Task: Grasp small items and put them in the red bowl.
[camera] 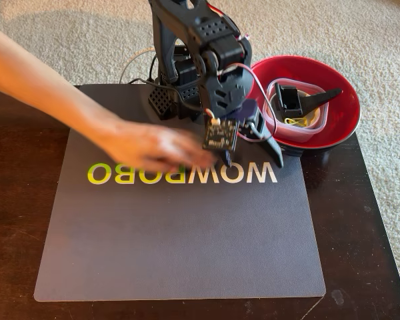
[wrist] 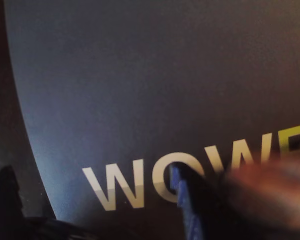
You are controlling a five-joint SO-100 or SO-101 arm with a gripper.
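Note:
The red bowl (camera: 343, 120) stands at the right edge of the mat in the fixed view. In it lies a clear square plastic tub (camera: 312, 127) that holds a dark block (camera: 288, 99) and a yellow-and-black clip (camera: 295, 122). A black angular bracket (camera: 323, 99) rests across the tub's far side. My gripper (camera: 253, 162) points down at the mat just left of the bowl, open, with nothing between its fingers. In the wrist view the gripper (wrist: 90, 170) hangs over the letters "WOW", its blue finger (wrist: 185, 205) right of centre.
A person's hand (camera: 147, 143) reaches in from the left, blurred, right beside my gripper; it shows as a blur (wrist: 275, 185) in the wrist view. Whether it holds anything I cannot tell. A grey mat (camera: 180, 240) covers the dark table; carpet lies beyond.

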